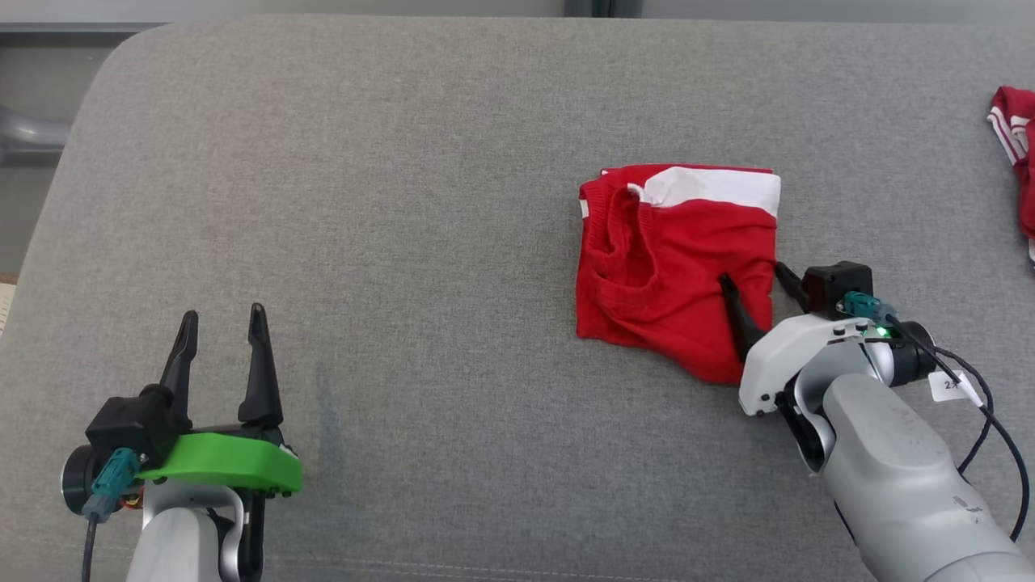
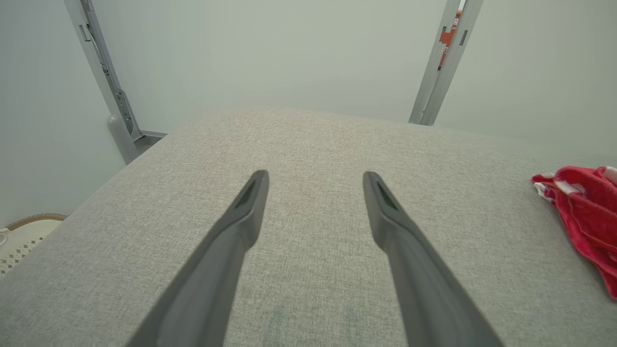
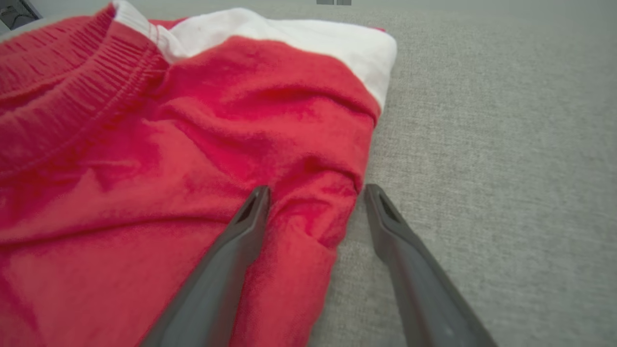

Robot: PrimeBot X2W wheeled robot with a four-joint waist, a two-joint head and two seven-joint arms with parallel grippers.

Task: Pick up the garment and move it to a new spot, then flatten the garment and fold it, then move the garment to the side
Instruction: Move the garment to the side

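The garment (image 1: 671,259) is red with a white band and lies folded in a rough square right of centre on the grey cushion (image 1: 404,202). My right gripper (image 1: 752,275) is open at its near right corner. In the right wrist view the gripper (image 3: 315,190) straddles the garment (image 3: 193,144)'s right edge: one finger lies over the red cloth, the other over bare cushion. My left gripper (image 1: 224,313) is open and holds nothing, low on the left and far from the cloth. In the left wrist view it (image 2: 315,176) points across bare cushion, with the garment (image 2: 583,212) at the right edge.
A second red cloth with white stripes (image 1: 1019,153) lies at the cushion's far right edge. The cushion's rounded corner (image 1: 121,56) is at the far left, with metal posts (image 2: 103,72) and a wall behind. A pale woven item (image 2: 24,236) sits on the floor to the left.
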